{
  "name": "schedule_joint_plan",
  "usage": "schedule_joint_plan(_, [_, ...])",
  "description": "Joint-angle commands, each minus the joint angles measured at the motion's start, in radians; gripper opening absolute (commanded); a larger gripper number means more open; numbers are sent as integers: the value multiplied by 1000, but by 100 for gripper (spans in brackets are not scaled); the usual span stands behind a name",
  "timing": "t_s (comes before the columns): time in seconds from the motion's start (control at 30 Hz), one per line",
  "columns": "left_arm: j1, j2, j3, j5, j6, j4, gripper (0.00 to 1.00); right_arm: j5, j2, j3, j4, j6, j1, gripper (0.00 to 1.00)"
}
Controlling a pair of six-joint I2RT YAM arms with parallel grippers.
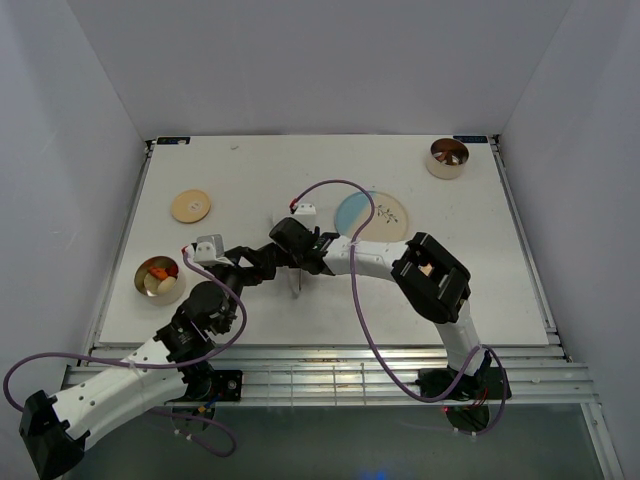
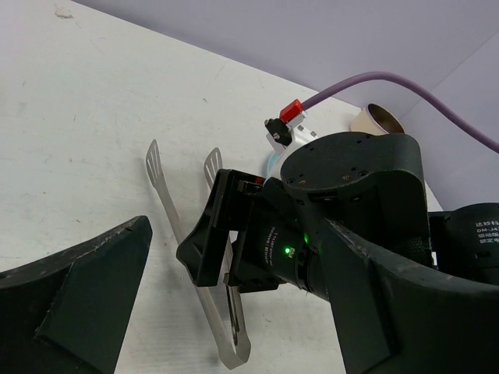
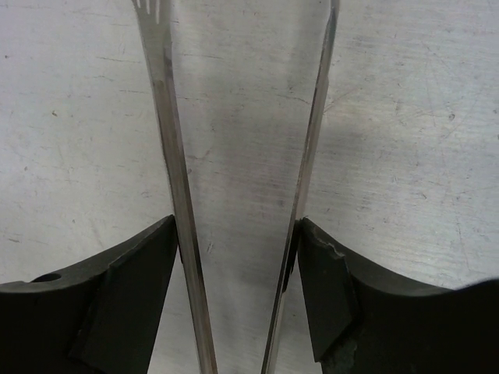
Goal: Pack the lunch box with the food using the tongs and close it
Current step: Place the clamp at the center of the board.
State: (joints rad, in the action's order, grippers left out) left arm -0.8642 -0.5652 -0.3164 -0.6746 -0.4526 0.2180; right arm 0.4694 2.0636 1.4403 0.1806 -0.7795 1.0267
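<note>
The silver tongs (image 2: 165, 195) lie low over the white table at its middle, their joined end towards my left wrist camera. My right gripper (image 3: 236, 234) is part open around the tongs (image 3: 160, 117), one black finger pressed against the outside of each arm, and the arms stand spread in a V. My left gripper (image 2: 234, 312) is open wide just left of it and holds nothing. The round lunch box (image 1: 181, 287) at the left holds food (image 1: 155, 277), orange and whitish pieces.
A blue-and-white plate (image 1: 371, 212) lies just behind my right gripper (image 1: 293, 250). A tan round lid (image 1: 190, 205) lies at the back left. A second round tin (image 1: 447, 157) stands in the far right corner. Purple cables loop over both arms.
</note>
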Motion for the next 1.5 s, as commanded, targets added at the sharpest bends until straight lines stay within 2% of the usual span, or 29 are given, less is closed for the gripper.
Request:
schedule_joint_plan(0.0, [-4,19,13,-10,3,12,98,54,-57,0,7,-20,6,68])
schedule_joint_plan(0.4, [-4,30,14,-5,3,12,98,57,-168,-63,26,-14,9,75])
schedule_joint_plan(1.0, [-4,22,14,-11,3,14,98,43,-71,-77,13,-20,26,76])
schedule_joint_plan(1.23, [-4,4,13,-8,-1,15,98,55,-48,-47,57,-32,35,77])
schedule_joint_plan(1.47, [-4,7,13,-8,0,17,98,71,-103,-67,77,-26,38,93])
